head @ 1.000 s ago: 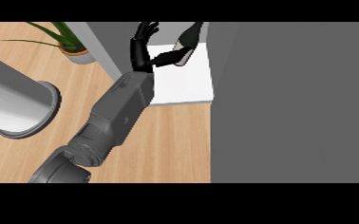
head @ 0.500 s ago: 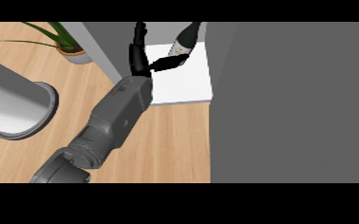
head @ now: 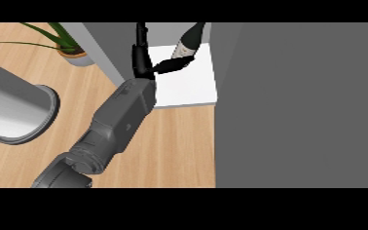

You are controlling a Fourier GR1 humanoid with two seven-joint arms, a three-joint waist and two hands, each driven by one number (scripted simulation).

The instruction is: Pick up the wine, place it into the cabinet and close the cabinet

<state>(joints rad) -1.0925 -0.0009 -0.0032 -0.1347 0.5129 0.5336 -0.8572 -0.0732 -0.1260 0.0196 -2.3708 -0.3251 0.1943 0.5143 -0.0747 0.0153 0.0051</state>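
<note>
My left hand: raised at the far end of my grey forearm, fingers straight up and together, thumb stretched out to my right.
Grasp: open; only the thumb tip touches the wine, nothing is curled round it.
Wine: a dark bottle with a pale label, just right of my thumb, leaning, over the far part of the white shelf.
Cabinet shelf: white, under and right of my hand.
Cabinet door: broad grey panel, further right.
Potted plant: left of my hand, on the wooden counter.
Grey curved object: far left, near my elbow.
</note>
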